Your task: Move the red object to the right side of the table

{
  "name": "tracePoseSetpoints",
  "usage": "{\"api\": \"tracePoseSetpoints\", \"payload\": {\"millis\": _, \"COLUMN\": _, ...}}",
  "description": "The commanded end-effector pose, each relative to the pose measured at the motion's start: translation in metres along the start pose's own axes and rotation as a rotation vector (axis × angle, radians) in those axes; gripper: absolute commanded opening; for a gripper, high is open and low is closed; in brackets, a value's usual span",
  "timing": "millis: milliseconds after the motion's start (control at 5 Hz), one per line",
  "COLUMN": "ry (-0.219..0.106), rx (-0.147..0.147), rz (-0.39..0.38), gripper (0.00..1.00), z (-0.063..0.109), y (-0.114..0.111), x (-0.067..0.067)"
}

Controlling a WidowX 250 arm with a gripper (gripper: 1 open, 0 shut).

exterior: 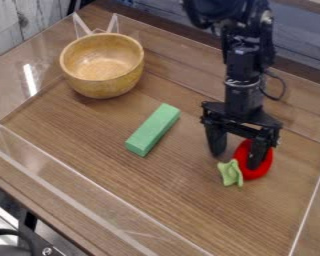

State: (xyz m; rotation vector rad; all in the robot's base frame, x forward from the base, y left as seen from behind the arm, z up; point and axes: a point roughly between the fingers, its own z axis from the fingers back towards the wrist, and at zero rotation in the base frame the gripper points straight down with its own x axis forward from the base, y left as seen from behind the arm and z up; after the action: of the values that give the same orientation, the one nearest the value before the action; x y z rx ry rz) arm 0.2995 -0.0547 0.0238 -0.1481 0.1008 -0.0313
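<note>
The red object (256, 166), a small rounded strawberry-like toy with a light green leafy cap (231, 174), lies on the brown wood-grain table (149, 190) at the right side, near the clear right wall. My gripper (240, 150) hangs directly over it, pointing down. Its dark fingers (216, 140) are spread wide to either side of the toy's top, open and not clamped on it. The toy rests on the tabletop, its upper part partly hidden behind the fingers.
A flat green rectangular block (152, 130) lies at the table's middle, left of the gripper. A wooden bowl (101, 65) stands at the back left. Low clear plastic walls (307, 215) edge the table.
</note>
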Motion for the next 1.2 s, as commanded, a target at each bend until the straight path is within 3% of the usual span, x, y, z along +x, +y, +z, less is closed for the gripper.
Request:
{"api": "tracePoseSetpoints", "payload": {"millis": 0, "ry": -0.08, "rx": -0.023, "rz": 0.005, "gripper": 1.0, "z": 0.039, "y": 0.005, "x": 0.003}}
{"api": "tracePoseSetpoints", "payload": {"millis": 400, "ry": -0.198, "rx": -0.078, "rz": -0.006, "gripper": 1.0, "z": 0.108, "y": 0.001, "x": 0.0}}
{"api": "tracePoseSetpoints", "payload": {"millis": 600, "ry": -0.215, "rx": -0.084, "rz": -0.03, "gripper": 1.0, "z": 0.122, "y": 0.0, "x": -0.004}}
{"api": "tracePoseSetpoints", "payload": {"millis": 1000, "ry": -0.188, "rx": -0.057, "rz": -0.069, "gripper": 1.0, "z": 0.096, "y": -0.003, "x": -0.003}}
